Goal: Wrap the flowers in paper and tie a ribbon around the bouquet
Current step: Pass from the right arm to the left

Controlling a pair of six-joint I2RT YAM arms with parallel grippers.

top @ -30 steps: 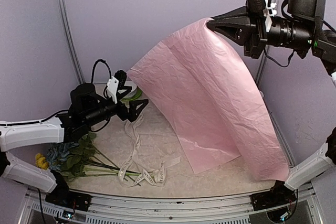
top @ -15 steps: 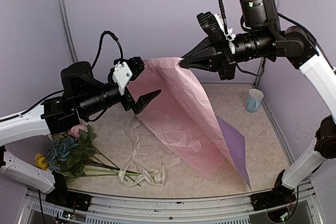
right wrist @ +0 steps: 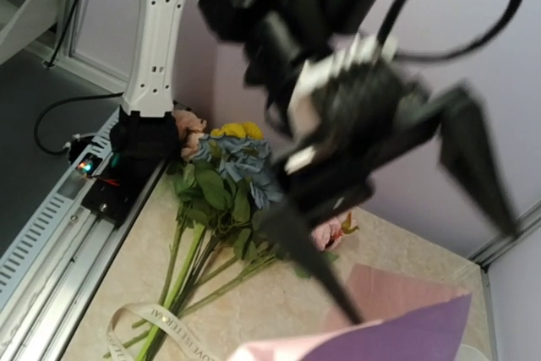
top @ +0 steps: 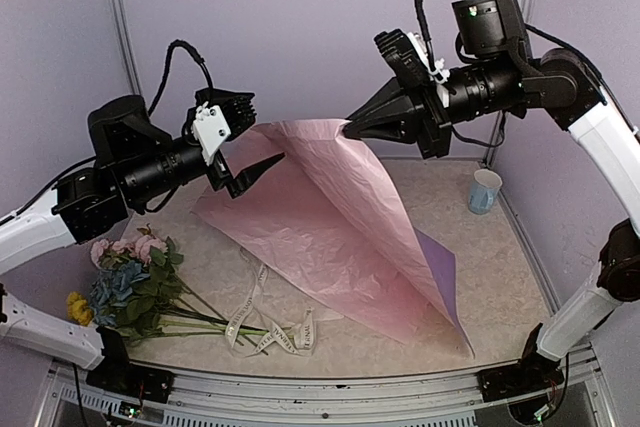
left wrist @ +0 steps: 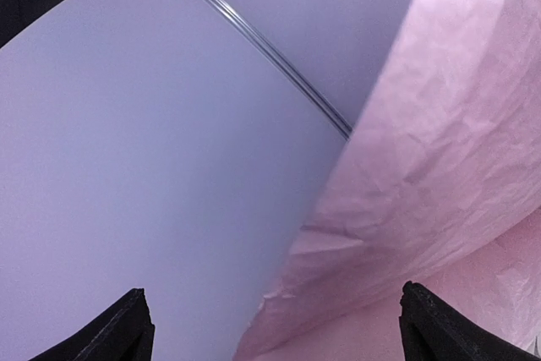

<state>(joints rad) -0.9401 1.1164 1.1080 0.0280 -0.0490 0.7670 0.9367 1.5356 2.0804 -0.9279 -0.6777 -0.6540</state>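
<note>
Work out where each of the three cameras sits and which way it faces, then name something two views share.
Top external: above and behind the arm bases, looking down on the table; both arms show, left gripper open, right gripper shut on the paper.
Left wrist: on the left arm, facing the paper and the wall behind; its own two fingertips show.
Right wrist: on the right arm, facing the left gripper, the flowers and the ribbon; own fingers not visible.
Shared: top and right wrist both show flowers and ribbon.
</note>
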